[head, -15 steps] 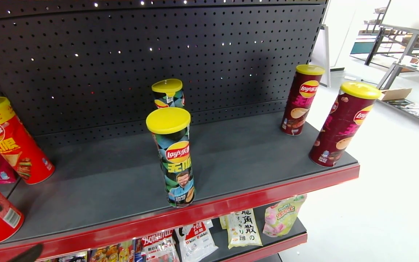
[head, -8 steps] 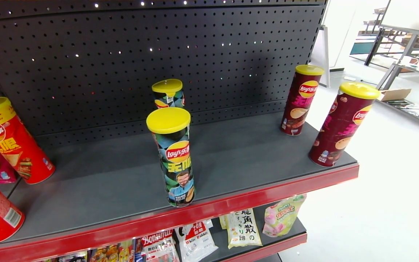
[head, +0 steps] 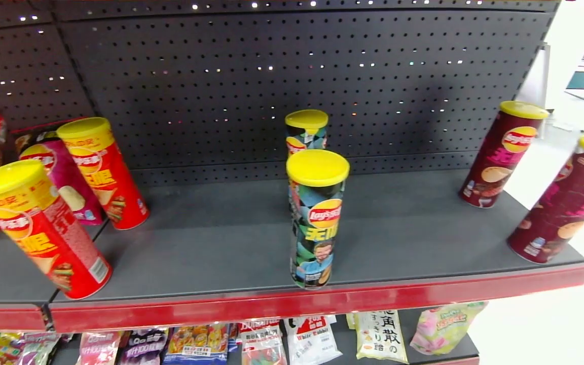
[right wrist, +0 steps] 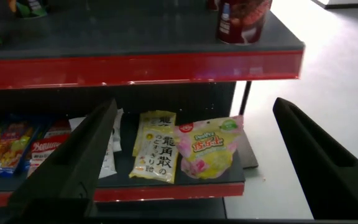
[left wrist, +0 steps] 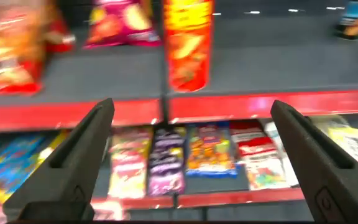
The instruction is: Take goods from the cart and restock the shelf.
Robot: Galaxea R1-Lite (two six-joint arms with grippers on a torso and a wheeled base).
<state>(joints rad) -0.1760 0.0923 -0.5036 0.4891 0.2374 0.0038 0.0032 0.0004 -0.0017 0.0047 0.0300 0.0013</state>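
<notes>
- Left tool (left wrist: 191, 171): its two dark fingers (left wrist: 73, 168) are spread wide with nothing between them. It faces the red lip (left wrist: 241, 106) of the shelf. A row of snack packets (left wrist: 210, 149) on the lower shelf shows between the fingers.
- Right tool (right wrist: 197, 171): also spread wide and holding nothing. It sits before the lower shelf (right wrist: 166, 193), below the right end of the red lip. A white packet (right wrist: 157, 152) and a green-and-pink packet (right wrist: 210, 149) lie side by side ahead of it.
- Front red canister (left wrist: 188, 43): upright near the lip, just right of the seam between shelf sections, in line above the left tool.
- Front maroon canister (right wrist: 241, 18): only its base shows in the right wrist view. It stands at the right front corner of the shelf.
- Shelf (head: 221, 238), head view: grey deck, with a black pegboard (head: 221, 76) behind it.
- Centre: the front green-patterned canister (head: 317, 218) stands at the lip and the rear green-patterned canister (head: 306, 131) stands directly behind it, near the pegboard. Both are upright with yellow lids.
- Right: the rear maroon canister (head: 502, 152) stands well back from the front maroon one. Both have yellow lids.
- Left: the rear red canister (head: 102, 170) stands behind the front red one, with a pink chip bag (head: 66, 177) just beside it on the left.
</notes>
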